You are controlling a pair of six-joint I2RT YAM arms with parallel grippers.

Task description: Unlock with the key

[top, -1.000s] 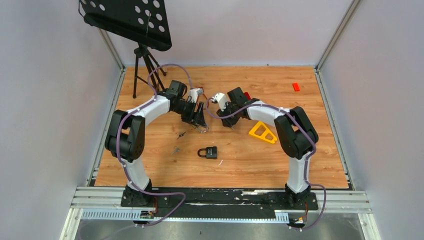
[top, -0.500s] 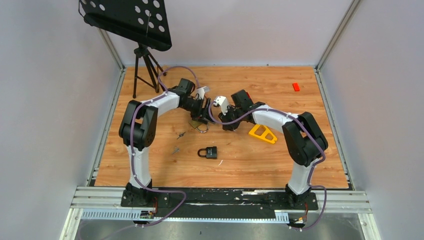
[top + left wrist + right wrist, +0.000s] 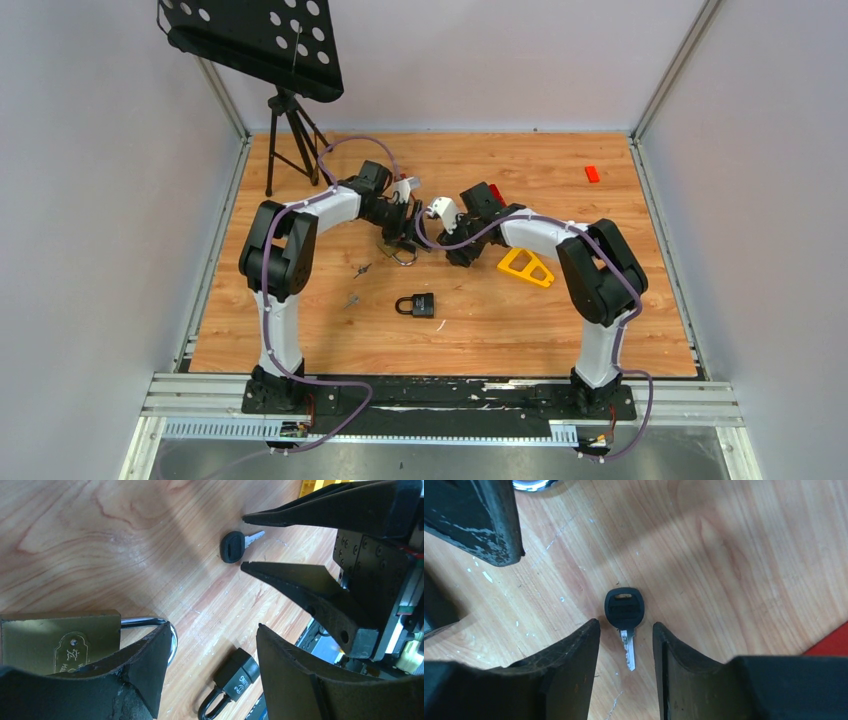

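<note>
On the wood table [image 3: 600, 330], the black key [image 3: 624, 607] lies flat between the 2 spread fingers [image 3: 574, 655] of the right claw [image 3: 625, 625] (set to pinch it, I think), while the left claw [image 3: 214, 628] sits open right by the brass lock [image 3: 60, 640], maybe to steady it.

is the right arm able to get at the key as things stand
Probably yes: the right gripper is open, and the key lies flat in line with the gap between its fingers, nothing covering it.
</note>
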